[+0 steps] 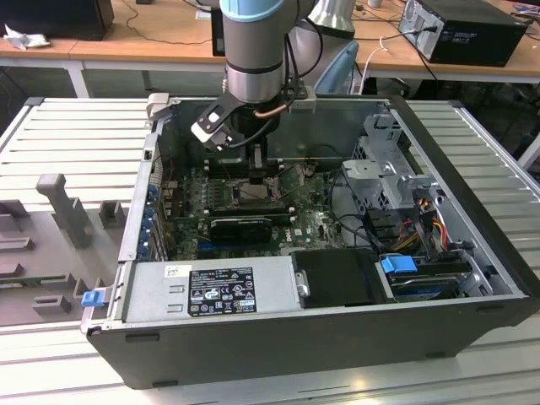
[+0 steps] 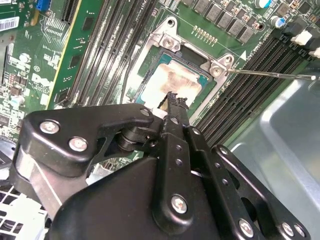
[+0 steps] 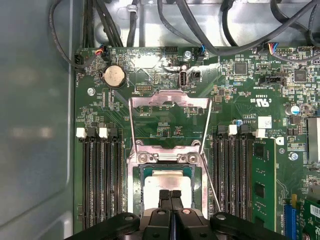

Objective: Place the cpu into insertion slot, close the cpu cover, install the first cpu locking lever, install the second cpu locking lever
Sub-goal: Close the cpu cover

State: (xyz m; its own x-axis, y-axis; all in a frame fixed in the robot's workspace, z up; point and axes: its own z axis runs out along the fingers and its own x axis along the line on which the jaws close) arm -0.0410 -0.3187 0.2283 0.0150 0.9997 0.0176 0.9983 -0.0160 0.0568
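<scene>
The cpu [image 3: 167, 181] lies flat in the insertion slot [image 3: 134, 190], its pale face smeared with paste; it also shows in the second wrist view [image 2: 172, 80]. My gripper [image 3: 170, 196] stands directly over it, fingers shut together with nothing between them, and the tips [image 2: 175, 100] rest on or just above the chip's face. The cpu cover [image 3: 170, 98] seems to stand tilted up from the slot's far side, with the board showing through its cut-out. A thin locking lever [image 2: 270, 75] sticks out free beside the slot. In the exterior view the gripper [image 1: 257, 175] reaches down into the open computer case.
Rows of memory slots [image 3: 102, 180] flank the socket on both sides. A long black card [image 1: 240, 226] lies just in front of the socket, with cables [image 1: 354, 215] and a drive cage [image 1: 388, 177] to the exterior view's right. The power supply [image 1: 211, 291] fills the left part of the case front.
</scene>
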